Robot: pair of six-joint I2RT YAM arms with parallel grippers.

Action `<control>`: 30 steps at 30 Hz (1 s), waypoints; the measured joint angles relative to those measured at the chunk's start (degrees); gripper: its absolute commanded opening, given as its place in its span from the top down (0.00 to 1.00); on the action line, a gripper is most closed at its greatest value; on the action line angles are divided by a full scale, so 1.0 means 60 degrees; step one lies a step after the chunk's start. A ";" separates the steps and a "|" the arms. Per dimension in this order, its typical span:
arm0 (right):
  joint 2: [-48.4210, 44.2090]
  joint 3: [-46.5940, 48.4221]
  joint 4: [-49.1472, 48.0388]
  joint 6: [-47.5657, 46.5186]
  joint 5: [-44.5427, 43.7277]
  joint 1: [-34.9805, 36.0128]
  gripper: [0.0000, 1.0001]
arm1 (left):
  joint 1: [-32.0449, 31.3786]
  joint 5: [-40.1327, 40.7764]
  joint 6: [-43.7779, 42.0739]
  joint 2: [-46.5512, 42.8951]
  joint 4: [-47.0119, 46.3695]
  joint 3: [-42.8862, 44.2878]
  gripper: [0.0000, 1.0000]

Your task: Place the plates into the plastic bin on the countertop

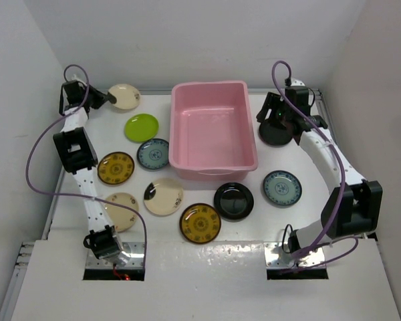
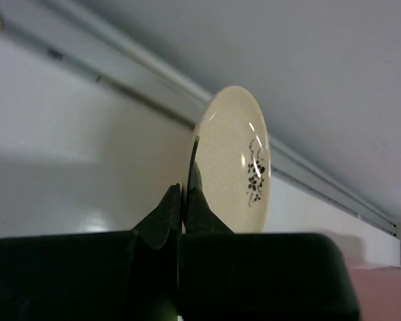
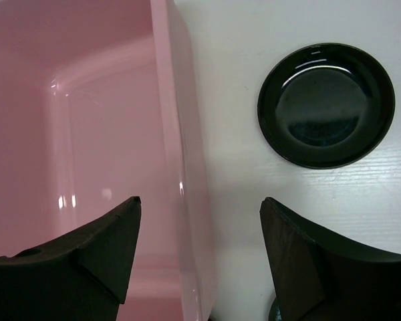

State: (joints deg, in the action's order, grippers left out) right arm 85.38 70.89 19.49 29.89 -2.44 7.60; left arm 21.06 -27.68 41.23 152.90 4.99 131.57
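My left gripper [image 1: 109,98] is shut on the rim of a cream plate [image 1: 125,97] at the far left by the back wall. In the left wrist view its fingertips [image 2: 185,194] pinch the edge of that plate [image 2: 230,160]. The pink plastic bin [image 1: 210,130] stands mid-table with nothing in it. My right gripper [image 1: 281,117] is open and empty above the bin's right wall [image 3: 187,134], one finger over the bin, one over the countertop [image 3: 234,167]. A black plate [image 3: 326,103] lies just right of the bin, partly hidden in the top view [image 1: 274,136].
Loose plates lie left and in front of the bin: lime green [image 1: 142,127], pale blue [image 1: 153,154], amber [image 1: 115,168], cream [image 1: 163,196], cream under the left arm [image 1: 123,204], amber [image 1: 200,223], black [image 1: 233,200], pale blue [image 1: 281,188]. White walls enclose the table.
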 measured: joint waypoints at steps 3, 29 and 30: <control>0.0040 -0.0004 0.0124 -0.0004 0.0004 -0.0109 0.28 | 0.0000 -0.0178 -0.0106 -0.0284 -0.0142 0.0379 1.00; 0.3694 -0.1220 -0.1475 0.1891 0.2980 -0.5013 0.44 | -0.6339 -0.1282 -0.3909 -0.3406 0.2776 -0.1559 1.00; 0.3912 -0.1144 -0.1606 0.1960 0.3049 -0.5016 0.45 | -0.6390 -0.1173 -0.4040 -0.3289 0.2951 -0.1694 1.00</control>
State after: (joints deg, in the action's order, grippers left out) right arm 108.86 64.03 9.85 41.65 15.86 -22.50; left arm -17.28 -34.72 16.99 133.16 22.70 121.40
